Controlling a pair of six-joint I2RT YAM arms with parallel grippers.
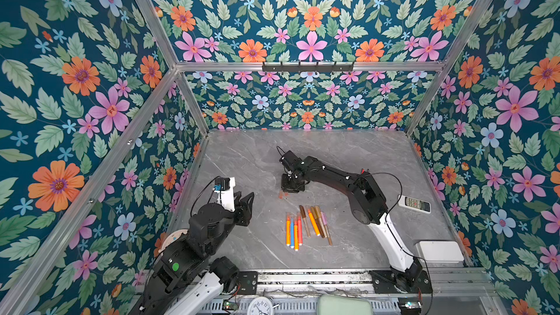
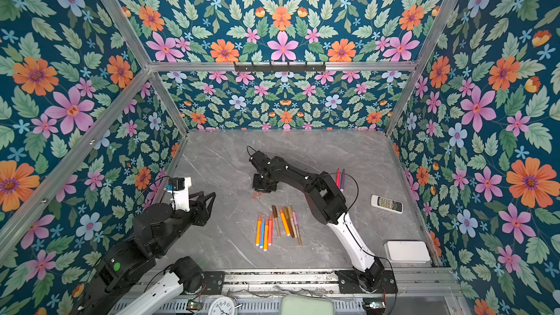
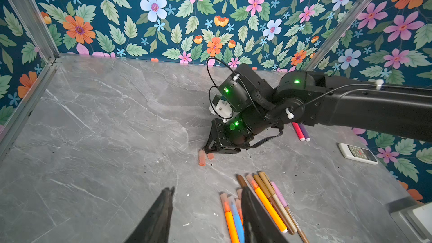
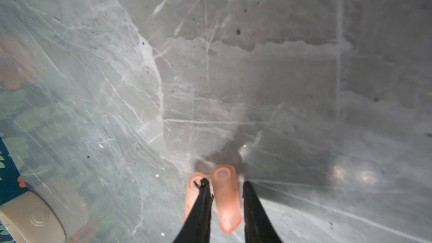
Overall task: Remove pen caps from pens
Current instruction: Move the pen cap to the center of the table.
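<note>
A bunch of capped pens [image 1: 306, 225] [image 2: 278, 225] [image 3: 264, 199] lies side by side at the table's front middle. A red and a purple pen [image 2: 340, 178] [image 3: 300, 132] lie behind the right arm. Two translucent orange-red pen caps [image 1: 283, 194] [image 2: 257, 195] [image 3: 202, 157] rest on the table. My right gripper [image 1: 287, 190] [image 3: 208, 149] [image 4: 224, 183] points down over them, open. One cap [image 4: 226, 197] lies loose between its fingers, the other [image 4: 191, 197] just outside. My left gripper [image 1: 247, 196] [image 3: 207, 190] hangs open and empty, left of the pens.
A white remote control [image 1: 414, 204] [image 3: 357, 154] lies at the right edge. A white box [image 1: 439, 251] stands at the front right corner. Floral walls enclose the grey marble table [image 1: 248, 162] on three sides. A clock [image 1: 260, 306] sits below the front rail.
</note>
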